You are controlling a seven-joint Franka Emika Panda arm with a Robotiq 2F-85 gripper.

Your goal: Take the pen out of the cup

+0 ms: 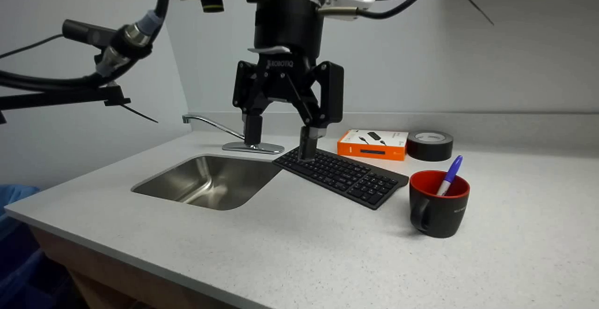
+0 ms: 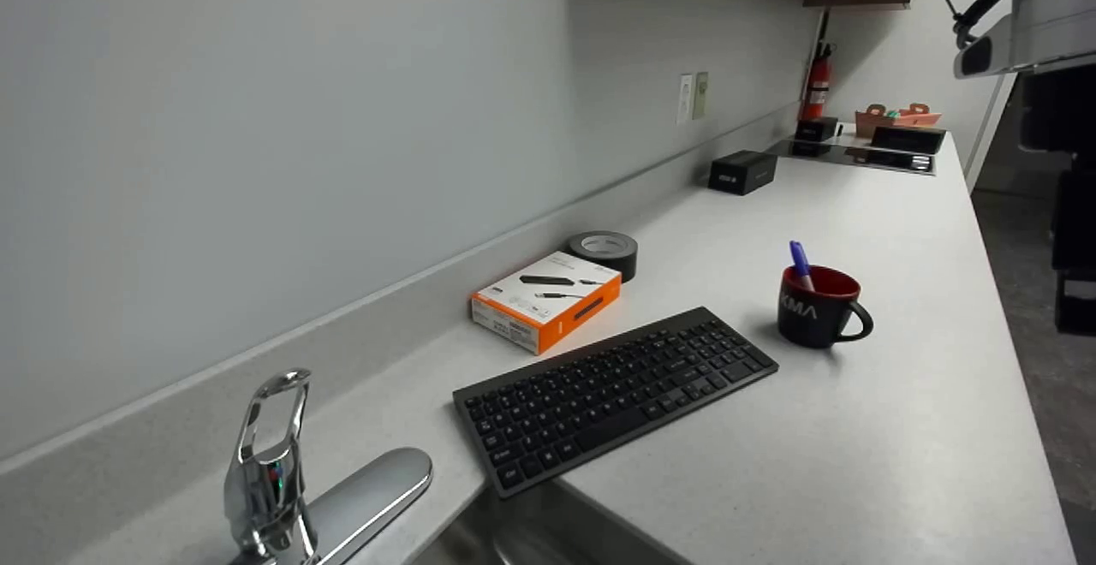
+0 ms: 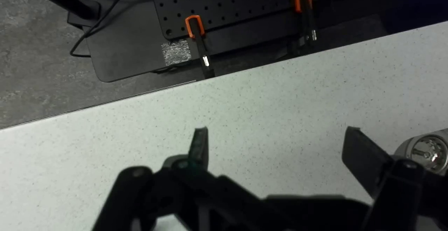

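Note:
In both exterior views the cup (image 1: 440, 217) (image 2: 813, 321) stands upright on the counter, dark outside and red inside, with a handle. The pen (image 1: 451, 174) (image 2: 801, 264) leans against its rim, blue-purple cap end up and sticking out; its lower end is hidden inside. My gripper (image 1: 280, 150) hangs in the air on the sink side, pointing down, well apart from the cup. In the wrist view the gripper (image 3: 276, 129) is wide open, with only bare counter seen between its fingers. Neither cup nor pen shows there.
A black keyboard (image 1: 344, 173) (image 2: 616, 398) lies beside the cup. Behind it are an orange-white box (image 1: 373, 144) and a black tape roll (image 1: 429, 146). A sink (image 1: 213, 182) and chrome faucet (image 2: 270, 471) lie farther along. The counter's edge (image 3: 210, 81) crosses the wrist view.

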